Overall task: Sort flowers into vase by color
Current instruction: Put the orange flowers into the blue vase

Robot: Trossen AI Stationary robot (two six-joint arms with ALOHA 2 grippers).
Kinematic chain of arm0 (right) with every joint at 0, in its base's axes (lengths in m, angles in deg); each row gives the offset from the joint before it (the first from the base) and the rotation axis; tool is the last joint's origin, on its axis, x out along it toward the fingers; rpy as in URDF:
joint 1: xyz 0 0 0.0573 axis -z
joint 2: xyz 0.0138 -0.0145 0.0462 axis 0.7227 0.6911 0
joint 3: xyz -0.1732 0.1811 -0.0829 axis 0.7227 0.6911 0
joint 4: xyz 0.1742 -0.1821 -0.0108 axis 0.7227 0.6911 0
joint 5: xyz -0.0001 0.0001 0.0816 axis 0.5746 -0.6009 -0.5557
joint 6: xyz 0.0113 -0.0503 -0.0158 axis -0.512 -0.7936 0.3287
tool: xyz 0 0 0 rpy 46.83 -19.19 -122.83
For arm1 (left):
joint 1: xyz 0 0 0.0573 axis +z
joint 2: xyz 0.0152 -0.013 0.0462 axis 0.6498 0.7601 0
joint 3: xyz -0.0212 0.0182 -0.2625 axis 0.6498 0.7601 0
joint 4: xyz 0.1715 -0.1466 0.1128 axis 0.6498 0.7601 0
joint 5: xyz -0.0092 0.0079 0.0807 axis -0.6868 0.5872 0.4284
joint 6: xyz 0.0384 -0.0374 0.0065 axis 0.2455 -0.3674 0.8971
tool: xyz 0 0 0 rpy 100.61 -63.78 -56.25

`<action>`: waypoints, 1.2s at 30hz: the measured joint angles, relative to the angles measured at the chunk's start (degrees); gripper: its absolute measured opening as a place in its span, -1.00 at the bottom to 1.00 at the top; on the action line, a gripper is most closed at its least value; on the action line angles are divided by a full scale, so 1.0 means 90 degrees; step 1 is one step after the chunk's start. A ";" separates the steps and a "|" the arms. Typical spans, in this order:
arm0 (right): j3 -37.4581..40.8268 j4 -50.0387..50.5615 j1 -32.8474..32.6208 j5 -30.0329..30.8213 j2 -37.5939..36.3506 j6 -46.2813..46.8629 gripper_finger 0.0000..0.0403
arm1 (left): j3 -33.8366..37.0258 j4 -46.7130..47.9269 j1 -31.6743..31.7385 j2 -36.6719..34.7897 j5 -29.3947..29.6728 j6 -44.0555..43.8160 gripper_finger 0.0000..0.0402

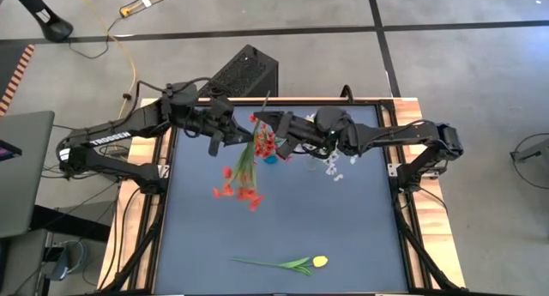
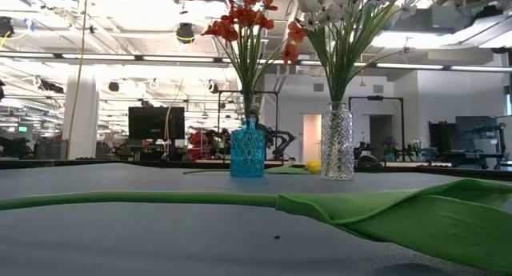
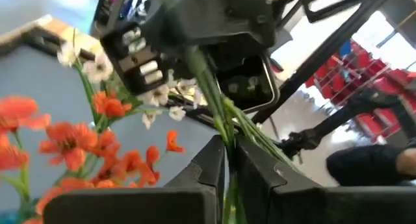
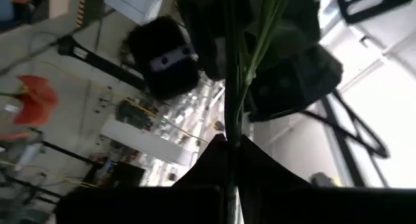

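A red flower spray (image 1: 247, 172) is held above the table's far middle, its blossoms (image 1: 249, 196) toward the near edge and its stem end (image 1: 267, 99) toward the far edge. My left gripper (image 1: 243, 135) and my right gripper (image 1: 260, 123) meet at its stem, both shut on it. Just beside them a blue vase (image 2: 247, 152) holds red flowers (image 2: 250, 18), and a clear vase (image 2: 337, 144) holds white flowers (image 2: 346, 8). A yellow tulip (image 1: 319, 262) lies flat near the table's near edge. My left gripper pinches the spray's green stems (image 3: 227, 145) between its two fingers, coming about level from the table's left, with the fingers across the stems. The spray is lifted clear of the table. My right gripper pinches the same green stems (image 4: 233, 128) between its two fingers, coming about level from the table's right, close to the left gripper's hold. The stems run on past the fingers on both sides.
The two vases stand side by side under and near-right of the grippers. The tulip's stem and leaf (image 2: 240, 200) stretch along the near part of the dark mat (image 1: 343, 227). A black box (image 1: 244, 73) sits beyond the far edge.
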 joint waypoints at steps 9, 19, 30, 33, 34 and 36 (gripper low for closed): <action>0.0005 0.0596 0.0018 0.0220 -0.0183 0.1086 -0.82 | -0.0260 -0.0087 0.0443 -0.0671 0.0458 0.1252 -0.75; -0.0348 0.1448 0.0443 -0.0268 -0.0834 0.5576 -0.80 | -0.0282 0.0227 0.0629 -0.1007 0.1901 0.4223 -0.59; -0.1579 0.3883 0.1354 -0.2096 -0.0667 1.0981 -0.81 | -0.0277 -0.1165 0.0005 -0.0029 0.1279 0.5539 0.13; -0.1606 0.3848 0.1494 -0.2635 -0.0631 1.1560 -0.81 | -0.0279 -0.1586 -0.0073 0.0247 0.1794 0.5551 0.20; -0.1603 0.3861 0.1524 -0.2729 -0.0629 1.1666 -0.81 | -0.0279 -0.1737 -0.0073 0.0340 0.1965 0.5521 0.21; -0.1603 0.3828 0.1554 -0.2786 -0.0629 1.1749 -0.81 | -0.0274 -0.1963 -0.0068 0.0492 0.2089 0.5408 0.21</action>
